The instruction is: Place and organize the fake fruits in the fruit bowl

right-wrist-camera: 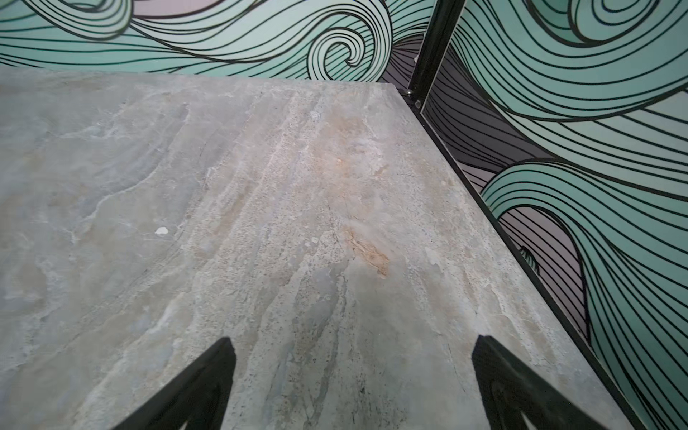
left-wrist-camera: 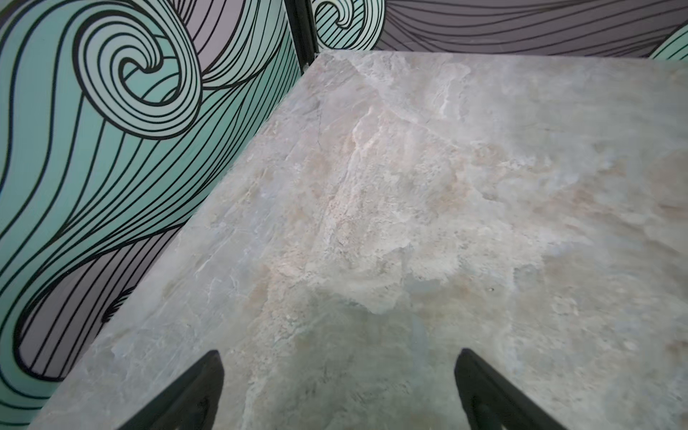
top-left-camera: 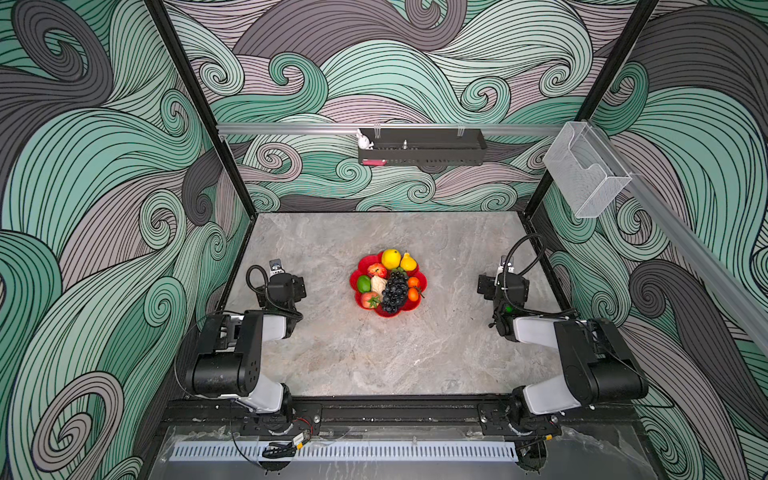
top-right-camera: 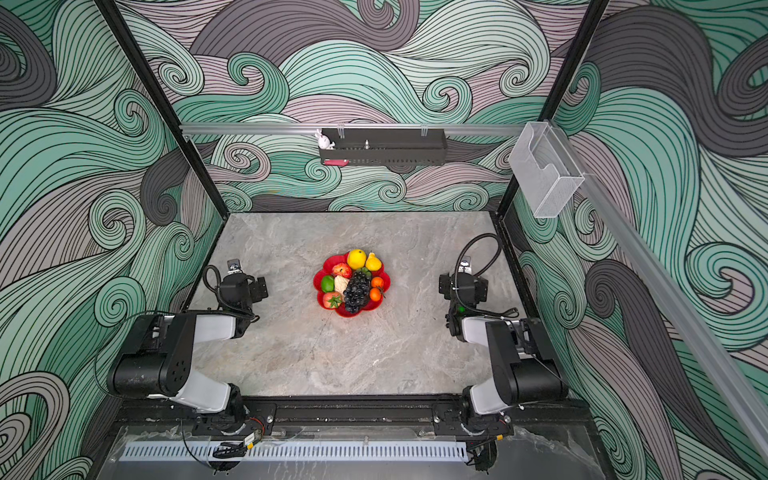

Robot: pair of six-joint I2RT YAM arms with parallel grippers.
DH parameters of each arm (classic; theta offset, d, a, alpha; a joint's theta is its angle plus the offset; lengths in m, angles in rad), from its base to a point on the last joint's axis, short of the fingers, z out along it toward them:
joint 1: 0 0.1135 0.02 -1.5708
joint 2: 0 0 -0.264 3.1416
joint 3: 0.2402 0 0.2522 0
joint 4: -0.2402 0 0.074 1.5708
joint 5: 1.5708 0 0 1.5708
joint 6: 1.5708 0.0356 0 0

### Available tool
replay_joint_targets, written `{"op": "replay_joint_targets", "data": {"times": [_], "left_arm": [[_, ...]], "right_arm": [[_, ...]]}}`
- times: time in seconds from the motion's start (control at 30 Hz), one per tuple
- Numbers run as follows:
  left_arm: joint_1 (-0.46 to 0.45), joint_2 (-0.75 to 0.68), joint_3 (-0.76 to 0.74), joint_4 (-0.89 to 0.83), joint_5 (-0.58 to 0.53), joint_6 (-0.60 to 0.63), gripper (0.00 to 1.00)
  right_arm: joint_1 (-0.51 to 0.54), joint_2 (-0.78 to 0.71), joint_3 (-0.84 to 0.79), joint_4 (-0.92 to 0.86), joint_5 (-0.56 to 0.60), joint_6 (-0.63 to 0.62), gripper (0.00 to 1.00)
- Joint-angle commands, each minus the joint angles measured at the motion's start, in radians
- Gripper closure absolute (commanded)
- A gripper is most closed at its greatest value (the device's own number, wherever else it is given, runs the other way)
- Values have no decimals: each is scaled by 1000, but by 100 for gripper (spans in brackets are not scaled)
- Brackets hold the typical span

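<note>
The fruit bowl [top-left-camera: 362, 263] [top-right-camera: 326, 266], a red flower-shaped dish, sits mid-table in both top views. All the fake fruits I see lie in it: a lemon [top-left-camera: 391, 258], a pear [top-left-camera: 408, 262], a lime [top-left-camera: 364, 283], a dark grape bunch [top-left-camera: 395, 291], two small oranges [top-left-camera: 413, 282], a red apple [top-left-camera: 377, 270], a red fruit with a green leafy top and a cream piece [top-left-camera: 378, 285]. My left gripper [top-left-camera: 291, 286] [left-wrist-camera: 338, 353] hangs open over bare table well left of the bowl. My right gripper [top-left-camera: 494, 286] [right-wrist-camera: 353, 338] hangs open well right of it. Nothing lies between either pair of fingers.
A black tray [top-left-camera: 422, 147] with a white rabbit figure [top-left-camera: 364, 140] hangs on the rear rail. A white mesh basket [top-left-camera: 586, 174] is fixed to the right rail. Patterned walls close the table on three sides, near each gripper.
</note>
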Motion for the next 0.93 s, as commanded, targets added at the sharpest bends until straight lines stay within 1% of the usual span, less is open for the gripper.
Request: {"op": "replay_joint_targets", "data": {"times": [0.0, 0.03, 0.1, 0.17, 0.23, 0.33, 0.4, 0.47, 0.53, 0.73, 0.9], "left_arm": [[0, -6, 17, 34, 65, -34, 1], [0, -6, 15, 39, 68, -31, 1], [-1, -8, 15, 35, 66, -33, 1], [-2, -8, 17, 28, 66, -34, 1], [-1, -8, 16, 32, 65, -33, 1], [-1, -8, 17, 31, 65, -32, 1], [-1, -8, 17, 31, 65, -32, 1], [-1, -8, 17, 31, 65, -33, 1], [-1, -8, 17, 32, 65, -33, 1], [-1, -8, 17, 32, 64, -33, 1], [-1, -8, 17, 32, 64, -33, 1]], "right_arm": [[-26, 7, 1, 63, -111, 23, 0], [-32, 15, -16, 91, -126, 27, 0], [-35, 73, -58, 261, -138, 11, 0], [-35, 25, -31, 129, -142, 21, 0], [-35, 55, -51, 215, -141, 14, 0], [-34, 32, -37, 148, -142, 18, 0], [-35, 45, -44, 187, -141, 16, 0], [-35, 35, -39, 156, -144, 18, 0], [-35, 41, -41, 175, -142, 17, 0], [-38, 42, -27, 141, -153, 21, 0], [-38, 36, -40, 161, -151, 18, 0]]}}
